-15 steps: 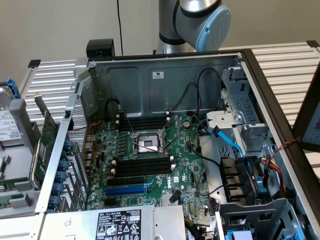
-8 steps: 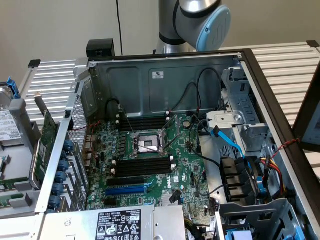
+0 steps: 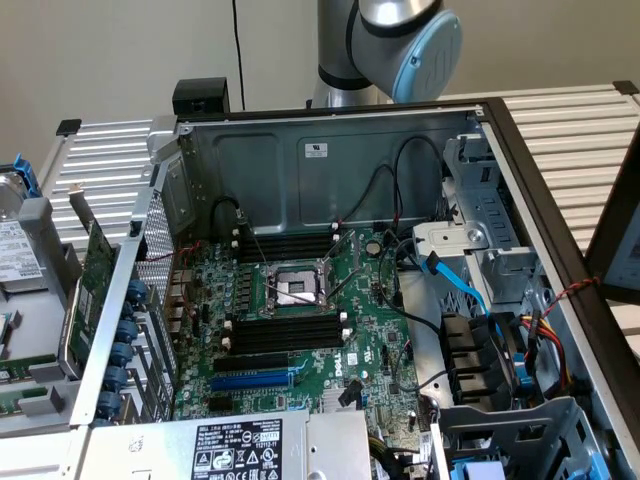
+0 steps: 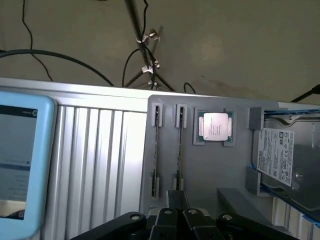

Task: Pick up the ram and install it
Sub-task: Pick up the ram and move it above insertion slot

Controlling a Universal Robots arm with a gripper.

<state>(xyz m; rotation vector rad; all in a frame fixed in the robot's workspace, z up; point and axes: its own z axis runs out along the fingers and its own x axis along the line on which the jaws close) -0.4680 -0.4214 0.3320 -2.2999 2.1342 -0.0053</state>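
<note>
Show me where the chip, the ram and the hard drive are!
chip (image 4: 215,126), wrist view, centre of its silver lid.
ram (image 4: 179,150) nearer the chip, wrist view, middle of its thin edge.
hard drive (image 4: 277,155), wrist view, its white label.

Ram stick on edge in gray holder; second stick parallel beside.

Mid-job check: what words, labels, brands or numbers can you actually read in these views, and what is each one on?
Nothing reads clearly enough to quote.
Power supply label: print and marks, too small to read.
White sticker: too small to read.
Hard drive label: printed lines, blurred.
Processor lid: markings too faint to read.
Light-blue screen: lines of text, blurred.
</note>
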